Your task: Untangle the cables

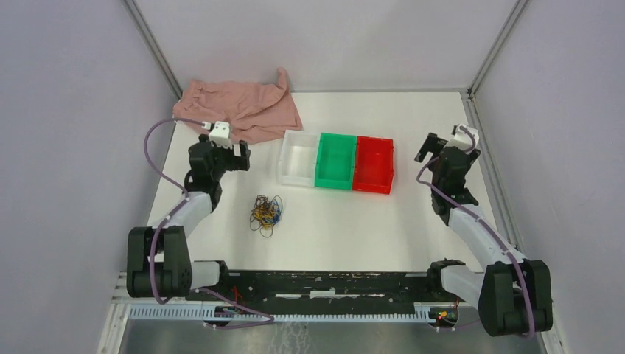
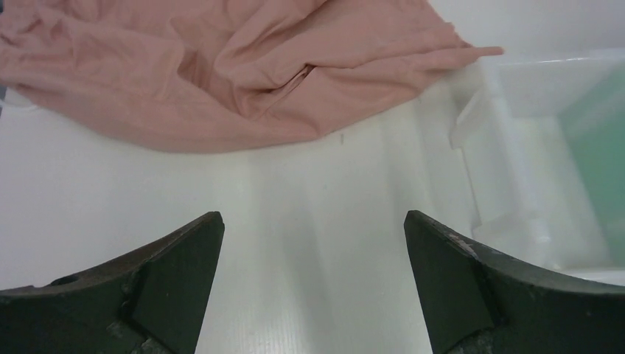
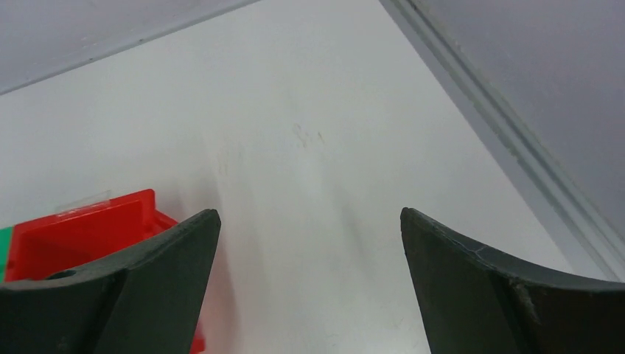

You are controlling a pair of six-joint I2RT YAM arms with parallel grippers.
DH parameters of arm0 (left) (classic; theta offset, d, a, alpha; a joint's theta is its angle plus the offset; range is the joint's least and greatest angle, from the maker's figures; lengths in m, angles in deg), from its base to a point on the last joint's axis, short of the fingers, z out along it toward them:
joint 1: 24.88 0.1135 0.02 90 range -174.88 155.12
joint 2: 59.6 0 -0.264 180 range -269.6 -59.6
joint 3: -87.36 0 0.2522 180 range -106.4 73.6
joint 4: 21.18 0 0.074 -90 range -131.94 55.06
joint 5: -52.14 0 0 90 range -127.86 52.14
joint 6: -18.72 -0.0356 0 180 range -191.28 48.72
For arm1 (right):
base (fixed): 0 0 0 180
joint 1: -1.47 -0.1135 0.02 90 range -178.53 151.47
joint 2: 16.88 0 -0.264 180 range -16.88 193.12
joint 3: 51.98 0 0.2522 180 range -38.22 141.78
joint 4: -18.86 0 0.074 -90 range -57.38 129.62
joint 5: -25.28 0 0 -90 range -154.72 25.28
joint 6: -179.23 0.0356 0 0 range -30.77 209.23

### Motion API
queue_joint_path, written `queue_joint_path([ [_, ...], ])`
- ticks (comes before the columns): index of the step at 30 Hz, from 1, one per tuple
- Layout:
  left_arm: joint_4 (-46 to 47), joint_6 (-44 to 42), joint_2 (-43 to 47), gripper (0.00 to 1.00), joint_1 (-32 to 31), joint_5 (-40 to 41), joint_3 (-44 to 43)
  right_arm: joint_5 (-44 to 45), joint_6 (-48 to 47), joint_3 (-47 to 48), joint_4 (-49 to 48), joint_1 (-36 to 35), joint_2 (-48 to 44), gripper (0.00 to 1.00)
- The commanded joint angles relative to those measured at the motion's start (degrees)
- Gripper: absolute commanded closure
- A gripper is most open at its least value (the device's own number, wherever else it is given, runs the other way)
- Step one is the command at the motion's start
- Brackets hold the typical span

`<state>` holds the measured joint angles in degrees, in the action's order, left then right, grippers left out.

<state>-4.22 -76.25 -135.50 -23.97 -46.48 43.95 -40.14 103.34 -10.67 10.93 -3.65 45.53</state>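
Top view: the cables [image 1: 266, 214], one tangled bunch of yellow-orange, blue & dark strands, lie on the white table [image 1: 346, 221], left of centre in the lower half of frame. They're below & left of the bins, just right of the left arm [image 1: 193, 210]. Left gripper [image 2: 313, 221] sits upper left in the top view, above the bunch & well apart from it, jaws spread wide. Its wrist cam has the pink cloth [image 2: 221, 66] across the top of frame & the white bin [image 2: 516, 147] at the right edge. Mid-frame in the top view, 3 bins in a row, side by side: white, green bin [image 1: 335, 161], red bin [image 1: 373, 164]. Right gripper [image 3: 309, 217] is over at the right side, right of the red bin, jaws likewise spread wide w/ table showing between them. Red bin's corner shows lower left in its wrist cam. Neither gripper touches the cables.
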Motion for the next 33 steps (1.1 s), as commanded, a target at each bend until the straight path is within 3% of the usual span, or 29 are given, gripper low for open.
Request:
queue_joint_path([
  [1, -31.19, -7.25, 5.61, 0.01, 0.15, -11.62, -10.32, 1.25, 14.62, 11.50, 23.43, 0.20, 1.85, 0.01],
  [3, -38.74, -8.25, 7.50, 0.01, 0.15, -15.12, -13.57, 3.01, 25.74, 16.33, 35.04, 0.35, 3.75, 0.01],
  [4, -42.13, -8.37, 8.45, 0.01, 0.15, -16.67, -14.85, -0.95, 28.85, 17.10, 37.63, 0.82, 4.00, 0.01],
  [7, -49.93, -9.10, 11.58, 0.01, 0.09, -20.76, -17.27, -20.72, 33.27, 15.22, 31.88, 1.31, 2.54, 0.00],
  [9, -54.38, -11.02, 13.54, 0.01, 0.06, -23.03, -18.14, -25.25, 35.19, 14.86, 31.04, -2.28, 1.91, 0.00],
  [13, -58.80, -11.65, 16.03, 0.01, -0.22, -25.19, -18.96, -13.44, 27.42, 23.30, 41.99, -16.39, 4.31, 0.00],
  [20, -60.96, -15.04, 11.22, 0.00, -5.19, -23.91, -19.63, -9.83, 23.24, 26.04, 42.71, -27.08, 5.81, 0.04],
  [26, -63.19, -18.32, 4.99, 0.16, -13.37, -19.40, -20.33, -7.15, 20.79, 24.81, 43.60, -32.74, 4.26, 0.08],
  [33, -62.60, -19.81, 5.54, 0.25, -14.96, -18.80, -20.16, -8.18, 20.67, 22.45, 43.04, -35.52, 2.59, 0.13],
])
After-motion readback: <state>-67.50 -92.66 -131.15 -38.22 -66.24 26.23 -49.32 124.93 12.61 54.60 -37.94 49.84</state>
